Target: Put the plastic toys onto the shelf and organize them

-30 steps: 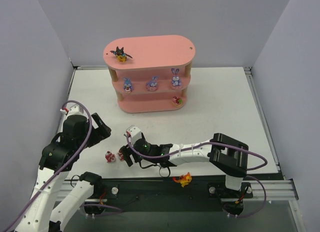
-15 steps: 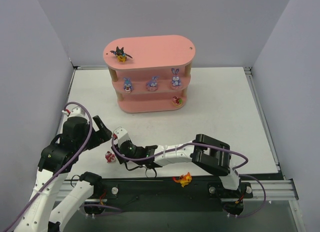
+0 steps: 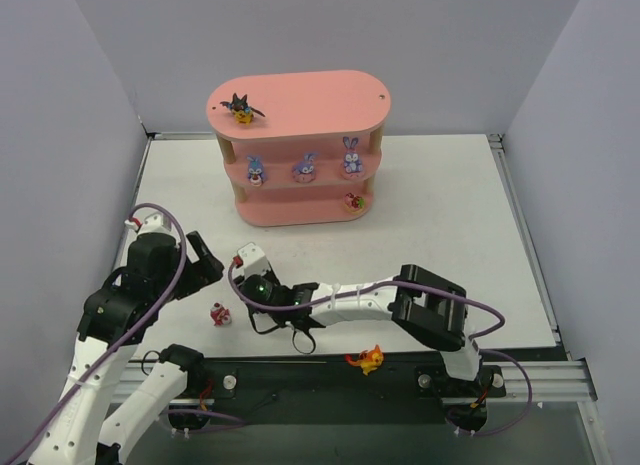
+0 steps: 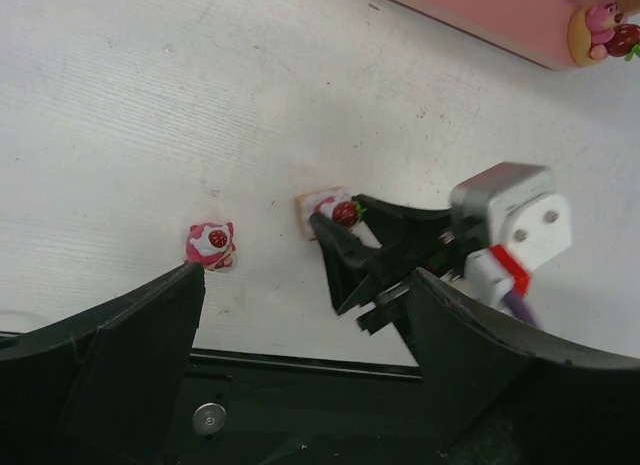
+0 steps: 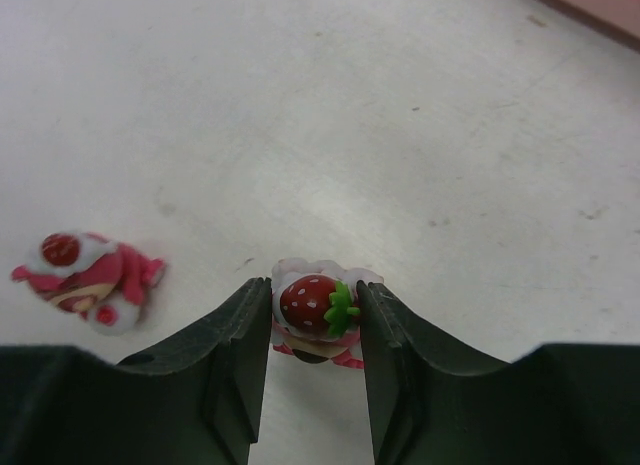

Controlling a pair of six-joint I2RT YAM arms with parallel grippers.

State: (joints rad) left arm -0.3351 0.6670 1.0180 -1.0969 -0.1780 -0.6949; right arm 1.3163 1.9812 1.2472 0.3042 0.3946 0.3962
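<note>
The pink shelf stands at the back. A black bat-like toy is on its top board. Three bunnies are on the middle tier and a red-and-white toy is on the bottom tier. My right gripper is shut on a strawberry-topped red-and-white toy close to the table; it also shows in the left wrist view. Another red-and-white toy lies just left of it. An orange toy lies on the black rail. My left gripper is open and empty.
The right arm stretches low across the front of the table toward the left arm. Grey walls close in both sides. The black base rail runs along the near edge.
My right gripper has shifted a little toward the shelf over the right-hand of the two red-and-white toys on the table and shut on it. The left arm has barely moved.
</note>
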